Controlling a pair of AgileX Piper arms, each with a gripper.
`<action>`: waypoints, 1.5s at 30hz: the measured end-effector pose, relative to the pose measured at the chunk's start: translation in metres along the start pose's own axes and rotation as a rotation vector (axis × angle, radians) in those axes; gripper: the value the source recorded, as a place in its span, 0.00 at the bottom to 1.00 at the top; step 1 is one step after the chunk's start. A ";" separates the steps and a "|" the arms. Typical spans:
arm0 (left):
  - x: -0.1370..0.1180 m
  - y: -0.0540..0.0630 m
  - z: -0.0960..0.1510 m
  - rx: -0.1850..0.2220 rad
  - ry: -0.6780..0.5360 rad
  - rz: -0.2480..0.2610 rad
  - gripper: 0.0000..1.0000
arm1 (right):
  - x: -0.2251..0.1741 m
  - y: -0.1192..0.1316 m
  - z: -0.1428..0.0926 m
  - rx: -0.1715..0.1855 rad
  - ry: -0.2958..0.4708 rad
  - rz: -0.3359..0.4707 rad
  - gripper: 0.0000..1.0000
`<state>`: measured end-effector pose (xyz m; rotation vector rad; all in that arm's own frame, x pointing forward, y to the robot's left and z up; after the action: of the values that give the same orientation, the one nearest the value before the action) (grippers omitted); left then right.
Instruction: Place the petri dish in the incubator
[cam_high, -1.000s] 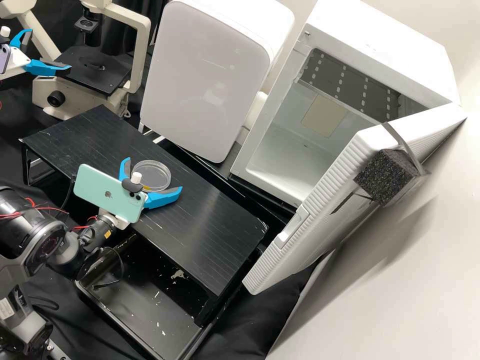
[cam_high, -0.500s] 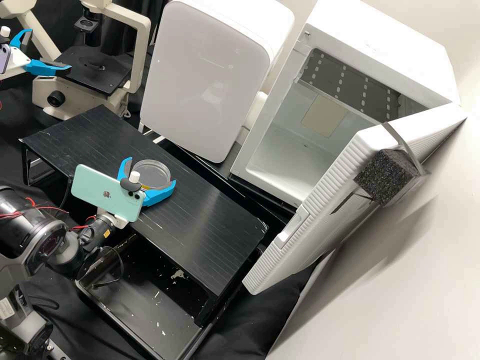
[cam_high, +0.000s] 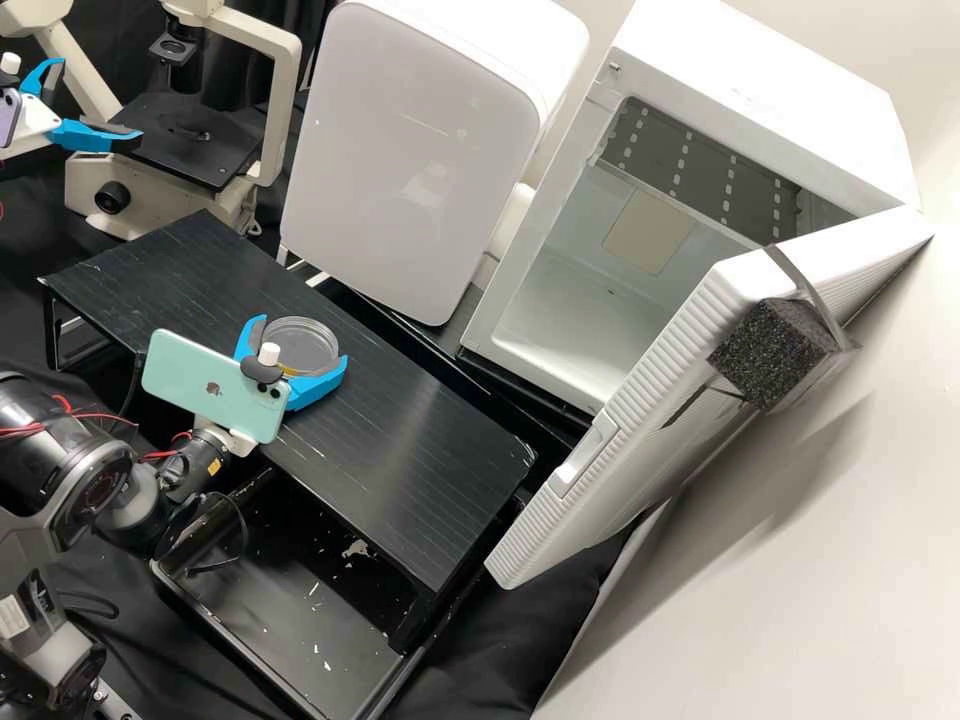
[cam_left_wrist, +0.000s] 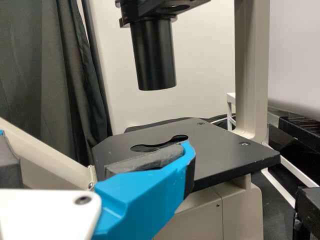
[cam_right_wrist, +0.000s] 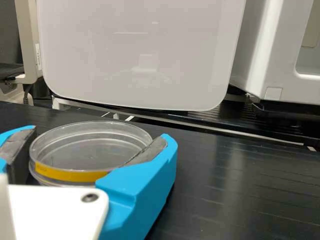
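Petri dish (cam_high: 305, 345) sitting in the right gripper's (cam_high: 302, 344) grasp, the incubator (cam_high: 690, 180) waiting

The dish is sitting on the black stand (cam_high: 420, 440), about midway along it and nearer the long edge facing the white cabinets; whether it is lifting clear at all, the views are not telling. Around it the right gripper is closing off both sides, its blue fingers standing only a dish's breadth apart and seemingly pinching the rim.

Reaching and grasping are looking done; lifting, carrying past the stand's far edge, setting down inside and letting go are remaining. Beyond that edge the incubator, judging by the task, is standing with its door (cam_high: 620, 420) open. The left gripper (cam_high: 97, 101) is holding nothing, fingers wide apart beside the microscope (cam_high: 190, 150).

Counting outward, the scene is showing one dish, one stand, two grippers with four blue fingers, two white cabinets (one open), one microscope and one foam block (cam_high: 765, 355).
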<state>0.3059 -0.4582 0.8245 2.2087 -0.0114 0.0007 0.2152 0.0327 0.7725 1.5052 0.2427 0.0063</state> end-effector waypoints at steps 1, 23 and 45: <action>0.000 0.000 0.000 0.000 0.000 0.000 1.00 | 0.000 0.000 0.000 0.003 0.000 -0.001 0.00; 0.000 0.000 0.000 0.000 0.000 0.000 1.00 | -0.013 0.103 0.055 0.065 -0.134 0.326 0.00; 0.000 0.000 0.000 0.000 0.000 0.000 1.00 | 0.093 0.187 0.091 -0.005 -0.079 0.516 0.00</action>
<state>0.3059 -0.4582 0.8245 2.2087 -0.0114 0.0007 0.3476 -0.0298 0.9466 1.5240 -0.2136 0.3571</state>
